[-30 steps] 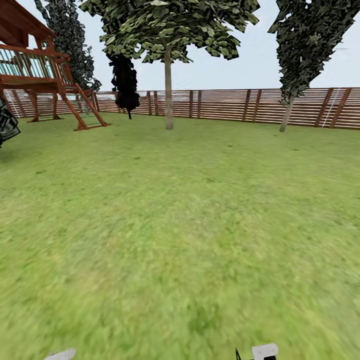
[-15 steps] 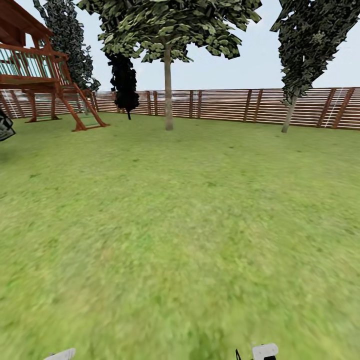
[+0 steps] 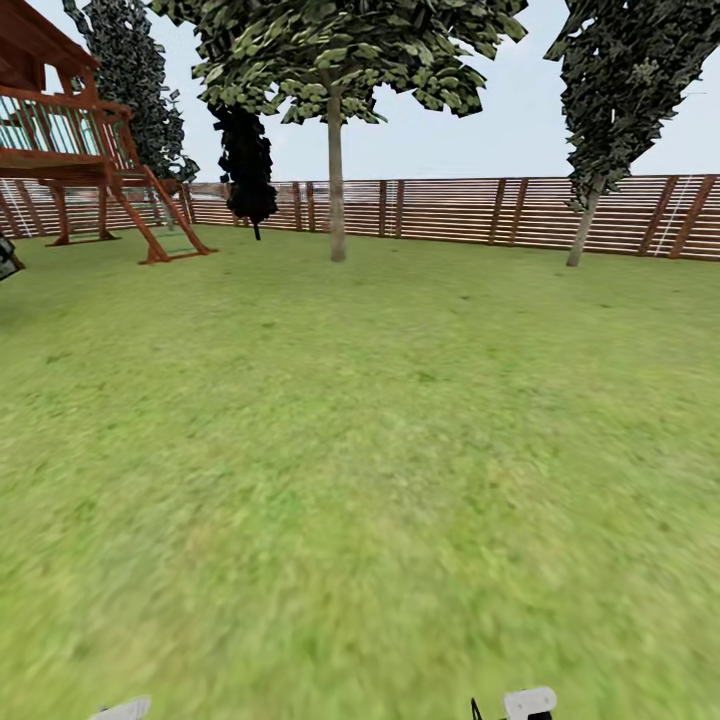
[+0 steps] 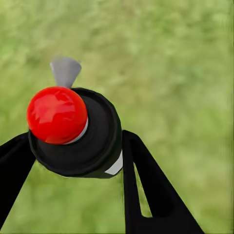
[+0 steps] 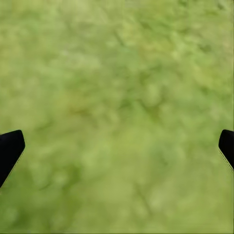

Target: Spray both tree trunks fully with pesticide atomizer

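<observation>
Camera drifted rightward, left hand (image 4: pixel 73 156) clamping round glossy red-capped atomizer (image 4: pixel 73 131)

Black, tapering gripper fingers (image 4: pixel 146 190) — white arm parts (image 3: pixel 528 702) with thin black cable.

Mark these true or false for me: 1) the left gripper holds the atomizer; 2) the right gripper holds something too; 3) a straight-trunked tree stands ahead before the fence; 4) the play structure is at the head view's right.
1) True: the left gripper is shut on the pesticide atomizer.
2) False: the right gripper is open over bare grass.
3) True: the tree trunk rises before the wooden fence.
4) False: the wooden play structure is at the left.
</observation>
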Robot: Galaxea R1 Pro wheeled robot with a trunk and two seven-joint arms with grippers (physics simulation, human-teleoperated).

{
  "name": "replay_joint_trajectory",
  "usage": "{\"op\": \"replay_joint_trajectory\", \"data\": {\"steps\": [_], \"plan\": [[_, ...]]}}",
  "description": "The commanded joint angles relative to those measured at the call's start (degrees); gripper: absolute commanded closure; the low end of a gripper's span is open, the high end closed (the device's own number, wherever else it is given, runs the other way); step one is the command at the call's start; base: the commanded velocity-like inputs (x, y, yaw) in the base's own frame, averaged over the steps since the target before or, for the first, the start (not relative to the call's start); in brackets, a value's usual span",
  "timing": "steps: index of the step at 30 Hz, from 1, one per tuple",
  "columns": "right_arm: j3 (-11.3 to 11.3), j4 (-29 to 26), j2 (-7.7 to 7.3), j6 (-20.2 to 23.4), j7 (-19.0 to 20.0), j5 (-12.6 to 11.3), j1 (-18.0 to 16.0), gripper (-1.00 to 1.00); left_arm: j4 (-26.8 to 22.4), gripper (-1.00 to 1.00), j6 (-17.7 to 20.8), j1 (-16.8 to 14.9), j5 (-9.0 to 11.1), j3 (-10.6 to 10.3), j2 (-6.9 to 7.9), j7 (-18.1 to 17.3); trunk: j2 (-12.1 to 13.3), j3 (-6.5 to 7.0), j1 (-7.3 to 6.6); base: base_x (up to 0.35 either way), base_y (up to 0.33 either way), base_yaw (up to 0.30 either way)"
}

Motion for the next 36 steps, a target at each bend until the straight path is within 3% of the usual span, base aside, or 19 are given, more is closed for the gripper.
{"op": "replay_joint_trajectory", "data": {"steps": [1, 36], "plan": [[0.3, 0.0, 0.0, 0.0, -0.6, 0.5, 0.0, -1.0, 0.0, 1.0, -0.2, 0.0, 0.3, -0.3, 0.01, 0.0, 0.0, -0.05, 0.03, 0.339, 0.0, 0.0], [0.3, 0.0, 0.0, 0.0, -0.6, 0.5, 0.0, -1.0, 0.0, 1.0, -0.2, 0.0, 0.4, -0.3, 0.01, 0.0, 0.0, -0.05, 0.03, 0.339, 0.0, 0.0]]}}
